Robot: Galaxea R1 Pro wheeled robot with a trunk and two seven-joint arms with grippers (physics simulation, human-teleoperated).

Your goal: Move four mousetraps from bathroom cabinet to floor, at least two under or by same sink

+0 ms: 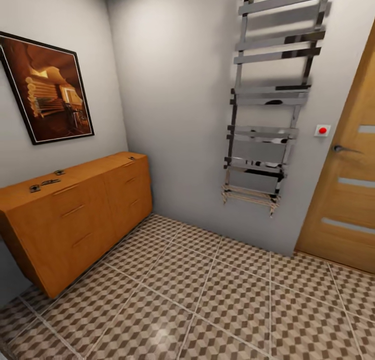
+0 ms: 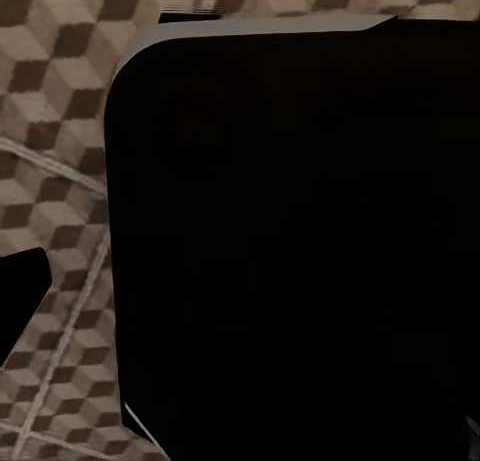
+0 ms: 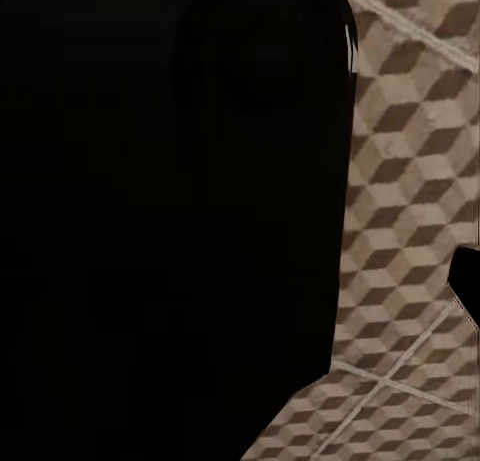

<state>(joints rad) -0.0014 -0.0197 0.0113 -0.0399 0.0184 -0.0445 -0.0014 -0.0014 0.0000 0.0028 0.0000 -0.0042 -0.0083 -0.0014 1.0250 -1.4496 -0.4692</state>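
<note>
The orange-brown cabinet (image 1: 78, 214) stands against the left wall, its drawers shut. Small flat mousetraps lie on its top, their dark metal parts standing out against the wood: one (image 1: 35, 188) at the near end, another (image 1: 50, 182) beside it, a third (image 1: 59, 172) a little further back. A similar small piece (image 1: 131, 157) lies at the far end. The cube-patterned bathroom floor (image 1: 208, 297) spreads in front. The bathroom sink is out of view. Both wrist views look down past a large black body onto the tiles; a dark tip (image 2: 20, 291) and another (image 3: 465, 281) show at the edges.
A framed picture (image 1: 49, 87) hangs above the cabinet. A chrome towel rail (image 1: 273, 100) is fixed to the back wall. A wooden door (image 1: 346, 193) with a lever handle is at the right, a red button (image 1: 322, 130) beside it.
</note>
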